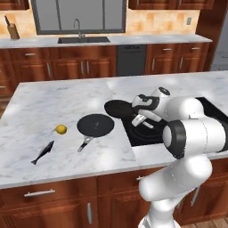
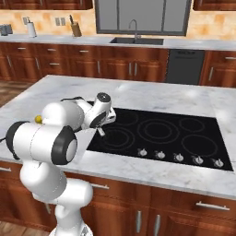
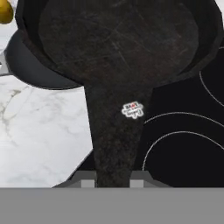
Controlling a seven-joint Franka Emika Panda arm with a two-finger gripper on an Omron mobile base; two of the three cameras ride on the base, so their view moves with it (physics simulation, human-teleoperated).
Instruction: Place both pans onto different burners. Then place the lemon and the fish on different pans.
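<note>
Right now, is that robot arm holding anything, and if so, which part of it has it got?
Yes. Its fingers are shut on the handle of one black pan, near the handle's end. The pan hangs over the cooktop's edge.

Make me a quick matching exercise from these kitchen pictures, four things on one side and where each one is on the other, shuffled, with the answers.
Things:
1. lemon
2. fish
3. held pan
4. second pan

Places:
A. flat on the marble, handle toward the near edge
B. handle in the shut gripper, at the cooktop's left edge
C. nearest the counter's front edge
D. between fish and second pan

Pairs: 1-D, 2-C, 3-B, 4-A
</note>
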